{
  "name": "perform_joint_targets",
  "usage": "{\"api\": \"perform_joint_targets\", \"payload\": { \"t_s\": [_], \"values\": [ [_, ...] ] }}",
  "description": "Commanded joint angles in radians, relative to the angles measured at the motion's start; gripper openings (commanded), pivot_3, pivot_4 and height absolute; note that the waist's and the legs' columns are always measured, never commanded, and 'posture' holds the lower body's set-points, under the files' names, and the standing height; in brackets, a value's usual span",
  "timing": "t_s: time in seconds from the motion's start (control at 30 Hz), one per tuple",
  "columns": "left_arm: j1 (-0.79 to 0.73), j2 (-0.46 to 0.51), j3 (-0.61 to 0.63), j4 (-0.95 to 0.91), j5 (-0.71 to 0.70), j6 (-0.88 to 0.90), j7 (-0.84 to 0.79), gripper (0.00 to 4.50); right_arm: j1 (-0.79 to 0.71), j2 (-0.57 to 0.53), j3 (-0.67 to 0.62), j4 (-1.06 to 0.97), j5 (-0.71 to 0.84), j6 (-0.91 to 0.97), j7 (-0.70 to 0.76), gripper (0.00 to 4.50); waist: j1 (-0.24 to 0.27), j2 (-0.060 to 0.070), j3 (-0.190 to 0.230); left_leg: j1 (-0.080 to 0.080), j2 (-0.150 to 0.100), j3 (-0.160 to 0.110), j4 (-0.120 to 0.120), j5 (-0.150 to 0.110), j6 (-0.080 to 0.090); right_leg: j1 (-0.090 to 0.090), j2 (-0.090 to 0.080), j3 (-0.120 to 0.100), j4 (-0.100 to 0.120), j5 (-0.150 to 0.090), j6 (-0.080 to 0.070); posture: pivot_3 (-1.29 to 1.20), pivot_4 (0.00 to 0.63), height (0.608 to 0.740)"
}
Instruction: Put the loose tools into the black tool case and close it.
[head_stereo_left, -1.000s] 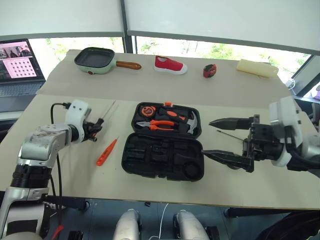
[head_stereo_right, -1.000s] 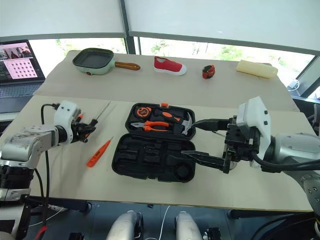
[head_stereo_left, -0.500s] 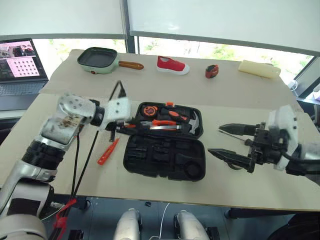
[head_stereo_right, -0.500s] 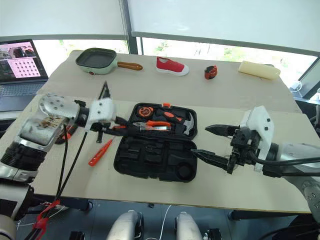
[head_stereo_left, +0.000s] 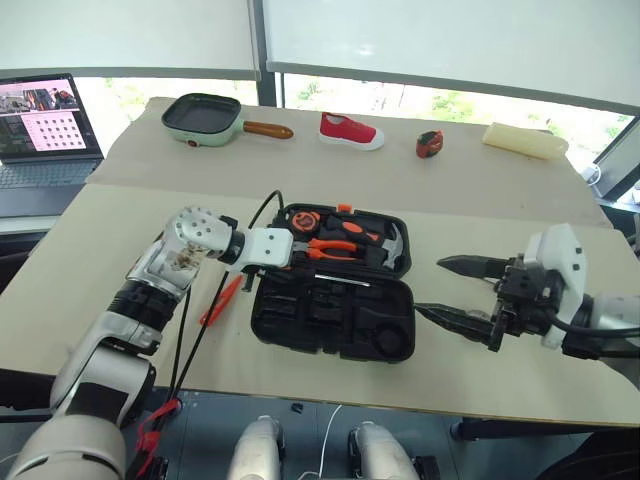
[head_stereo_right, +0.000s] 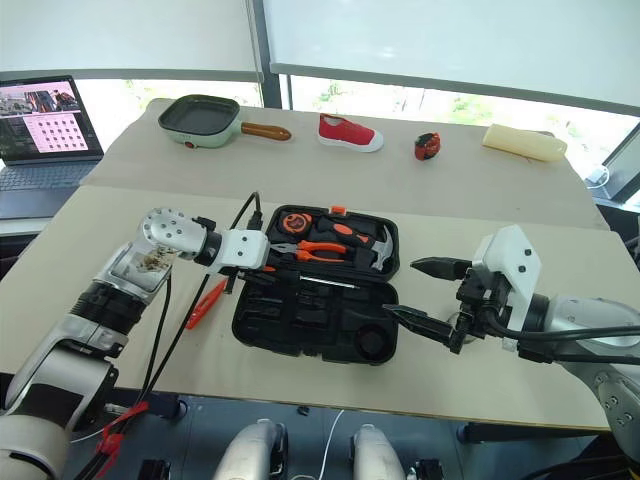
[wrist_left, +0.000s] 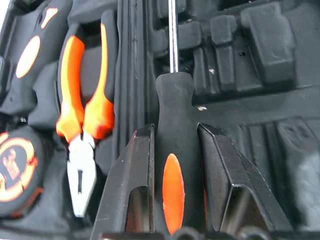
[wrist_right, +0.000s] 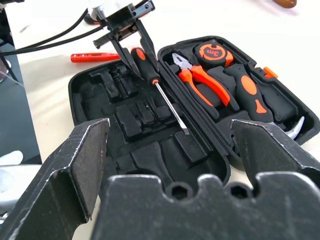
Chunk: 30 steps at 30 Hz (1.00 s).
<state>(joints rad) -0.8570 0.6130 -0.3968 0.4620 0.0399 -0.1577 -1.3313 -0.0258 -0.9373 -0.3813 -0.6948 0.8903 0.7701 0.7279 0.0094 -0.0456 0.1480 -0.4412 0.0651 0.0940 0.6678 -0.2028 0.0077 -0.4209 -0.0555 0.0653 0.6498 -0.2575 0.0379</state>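
L gripper (wrist_left: 175, 150) pinches black-orange screwdriver (wrist_left: 175, 165) by handle, over open case (head_stereo_left: 330, 325) near hinge, shaft lying across front tray slots. R gripper (head_stereo_left: 455, 290) spread wide, empty, just right of case. Small orange screwdriver (head_stereo_left: 221, 300) on table (head_stereo_left: 90, 260), left of case.

Head stereo pair looks down from above over the whole surface (head_stereo_left: 100, 260). Left wrist cam sits super close inside the black tool case (wrist_left: 260, 90); right wrist cam faces it from farther back, so they overlap there.
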Motion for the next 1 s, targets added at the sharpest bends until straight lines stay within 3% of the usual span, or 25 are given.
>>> {"api": "perform_joint_targets", "payload": {
  "t_s": [0.03, 0.13, 0.2, 0.23, 0.43, 0.53, 0.83, 1.0],
  "values": [
    [-0.021, -0.014, 0.008, 0.026, 0.014, -0.023, -0.007, 0.84, -0.004, 0.006, -0.04, -0.035, 0.033, -0.003, -0.02, 4.5, 0.0, 0.0, 0.0, 0.0, 0.0, 0.0, 0.0, 0.0, 0.0, 0.0, 0.0, 0.0, 0.0, 0.0, 0.0, 0.0, 0.15, 0.74],
    [-0.028, -0.03, 0.005, 0.063, 0.034, -0.043, -0.005, 0.84, 0.008, 0.009, -0.042, -0.044, 0.036, -0.005, -0.031, 4.5, 0.001, 0.0, 0.0, 0.0, 0.0, 0.0, 0.0, 0.0, 0.0, 0.0, 0.0, 0.0, 0.0, 0.0, 0.0, 0.0, 0.15, 0.74],
    [-0.034, -0.046, 0.009, 0.072, 0.034, -0.022, -0.004, 1.85, 0.02, 0.008, -0.048, -0.053, 0.039, -0.007, -0.034, 4.5, 0.001, 0.0, 0.0, 0.0, 0.0, 0.0, 0.0, 0.0, 0.0, 0.0, 0.0, 0.0, 0.0, 0.0, 0.0, 0.0, 0.15, 0.74],
    [-0.037, -0.052, 0.012, 0.074, 0.036, -0.015, -0.004, 2.0, 0.024, 0.007, -0.05, -0.054, 0.041, -0.008, -0.035, 4.5, 0.001, 0.0, 0.0, 0.0, 0.0, 0.0, 0.0, 0.0, 0.0, 0.0, 0.0, 0.0, 0.0, 0.0, 0.0, 0.0, 0.15, 0.74],
    [-0.052, -0.047, 0.045, 0.016, -0.002, 0.032, -0.034, 4.02, 0.035, 0.01, -0.055, -0.063, 0.05, -0.015, -0.04, 4.5, 0.004, 0.0, 0.0, 0.0, 0.0, -0.002, 0.003, 0.001, 0.001, 0.002, 0.0, -0.001, 0.0, 0.001, 0.002, 0.0, 0.15, 0.74],
    [-0.058, -0.047, 0.072, -0.058, -0.049, 0.103, -0.063, 3.56, 0.04, 0.013, -0.051, -0.064, 0.047, -0.022, -0.035, 4.5, 0.002, 0.0, 0.0, 0.0, 0.0, -0.002, 0.004, 0.001, 0.001, 0.002, 0.0, -0.001, 0.001, 0.001, 0.002, 0.0, 0.15, 0.74],
    [-0.07, -0.084, 0.039, 0.043, 0.028, 0.031, -0.005, 0.03, 0.029, 0.009, -0.038, -0.054, 0.031, -0.029, -0.02, 4.5, 0.002, 0.0, 0.0, 0.0, 0.0, -0.002, 0.005, 0.001, 0.001, 0.001, 0.0, -0.001, 0.003, 0.001, 0.002, 0.0, 0.15, 0.74],
    [-0.074, -0.111, 0.019, 0.075, 0.058, 0.029, 0.004, 0.03, 0.034, 0.011, -0.041, -0.056, 0.022, -0.027, -0.015, 4.5, 0.003, 0.0, 0.0, -0.001, 0.0, -0.002, 0.006, 0.001, 0.001, 0.001, 0.0, -0.001, 0.004, 0.001, 0.002, 0.0, 0.15, 0.74]
  ]
}}
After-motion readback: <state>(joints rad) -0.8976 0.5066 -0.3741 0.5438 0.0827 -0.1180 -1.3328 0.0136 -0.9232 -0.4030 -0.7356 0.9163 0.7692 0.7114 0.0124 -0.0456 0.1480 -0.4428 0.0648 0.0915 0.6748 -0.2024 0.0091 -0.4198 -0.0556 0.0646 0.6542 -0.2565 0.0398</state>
